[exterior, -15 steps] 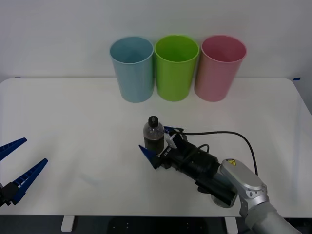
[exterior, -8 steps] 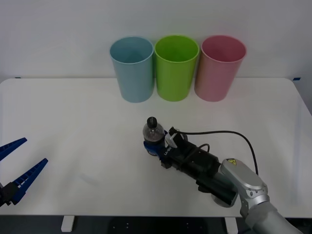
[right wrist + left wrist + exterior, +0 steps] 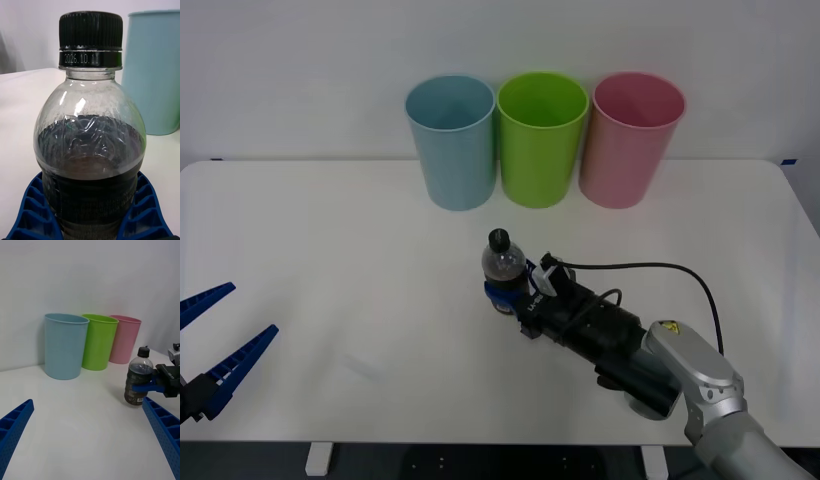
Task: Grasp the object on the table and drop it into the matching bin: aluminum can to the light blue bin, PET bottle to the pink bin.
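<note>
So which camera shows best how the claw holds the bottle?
The left wrist view: it shows from the side the right claw shut around the upright bottle. The right wrist view has the bottle close up between blue fingers. The front view looks down on the claw.

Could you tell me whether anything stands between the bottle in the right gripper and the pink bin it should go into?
Nothing visible does. The right gripper is shut on the PET bottle, and bare table lies between it and the pink bin. The lime green bin stands beside the pink one, off that line.
</note>
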{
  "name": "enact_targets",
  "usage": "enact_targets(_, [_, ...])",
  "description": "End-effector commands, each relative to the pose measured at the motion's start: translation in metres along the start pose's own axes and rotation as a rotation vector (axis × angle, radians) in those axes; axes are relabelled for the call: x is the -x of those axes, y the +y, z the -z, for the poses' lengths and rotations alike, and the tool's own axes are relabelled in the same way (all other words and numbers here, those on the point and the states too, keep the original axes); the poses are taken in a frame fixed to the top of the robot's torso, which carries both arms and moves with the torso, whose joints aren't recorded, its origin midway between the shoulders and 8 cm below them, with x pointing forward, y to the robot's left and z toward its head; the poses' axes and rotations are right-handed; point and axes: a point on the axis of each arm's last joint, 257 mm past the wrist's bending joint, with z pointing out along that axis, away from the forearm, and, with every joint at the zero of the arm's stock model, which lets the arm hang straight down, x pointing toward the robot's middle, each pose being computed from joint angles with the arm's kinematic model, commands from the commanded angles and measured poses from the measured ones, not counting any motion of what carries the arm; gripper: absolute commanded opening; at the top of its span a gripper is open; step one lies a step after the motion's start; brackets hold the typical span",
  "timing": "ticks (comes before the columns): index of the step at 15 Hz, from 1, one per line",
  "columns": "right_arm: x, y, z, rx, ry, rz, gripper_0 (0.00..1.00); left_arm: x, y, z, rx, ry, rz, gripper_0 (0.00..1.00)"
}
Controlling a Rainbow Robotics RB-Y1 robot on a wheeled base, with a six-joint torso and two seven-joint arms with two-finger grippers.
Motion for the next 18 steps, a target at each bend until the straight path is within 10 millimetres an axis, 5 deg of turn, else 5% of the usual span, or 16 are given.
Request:
enact_targets(1, [0.009, -0.013, 0.013, -0.023, -0.015, -0.002, 0.00, 0.000, 0.000, 0.000, 0.000, 0.000, 0.000, 1.00])
enact_targets(7, [0.034, -0.037, 0.040, -0.058, -0.054, -0.103, 0.00, 0.000, 0.000, 0.000, 0.000, 0.000, 0.000, 1.00])
enact_targets(18, [0.116, -0.104, 0.078, -0.124, -0.176, -0.230, 0.00, 0.000, 0.000, 0.000, 0.000, 0.000, 0.000, 1.00])
